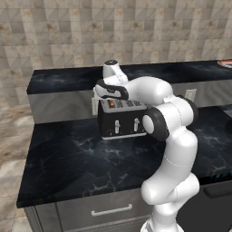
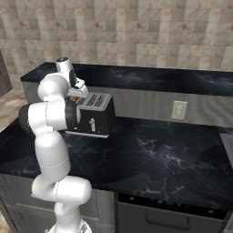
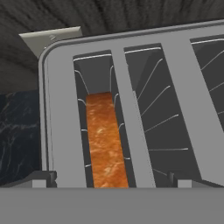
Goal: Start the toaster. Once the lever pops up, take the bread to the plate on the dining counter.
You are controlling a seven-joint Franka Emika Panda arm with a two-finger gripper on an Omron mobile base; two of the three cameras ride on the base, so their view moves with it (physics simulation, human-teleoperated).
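The black toaster (image 1: 121, 121) with its silver slotted top (image 3: 144, 109) stands on the lower counter against the grey panel of the dining counter (image 1: 68, 79). The bread (image 3: 105, 140), an orange-brown slice, sits edge-up deep in the leftmost slot. My gripper (image 3: 113, 179) hovers open just above the toaster's top, its dark fingertips (image 3: 43, 178) standing either side of that slot, clear of the bread. From the left base view the hand (image 1: 110, 92) hangs over the toaster's left end. Two pale levers (image 1: 117, 127) show on the front. The plate (image 1: 225, 63) peeks in at the far right of the dining counter.
A wall outlet (image 2: 179, 109) is set in the grey panel right of the toaster, another (image 3: 50, 39) behind it. The lower black counter (image 2: 154, 150) stretches right of the toaster. A handled drawer (image 1: 111, 210) and an oven front (image 2: 173, 214) lie below its edge.
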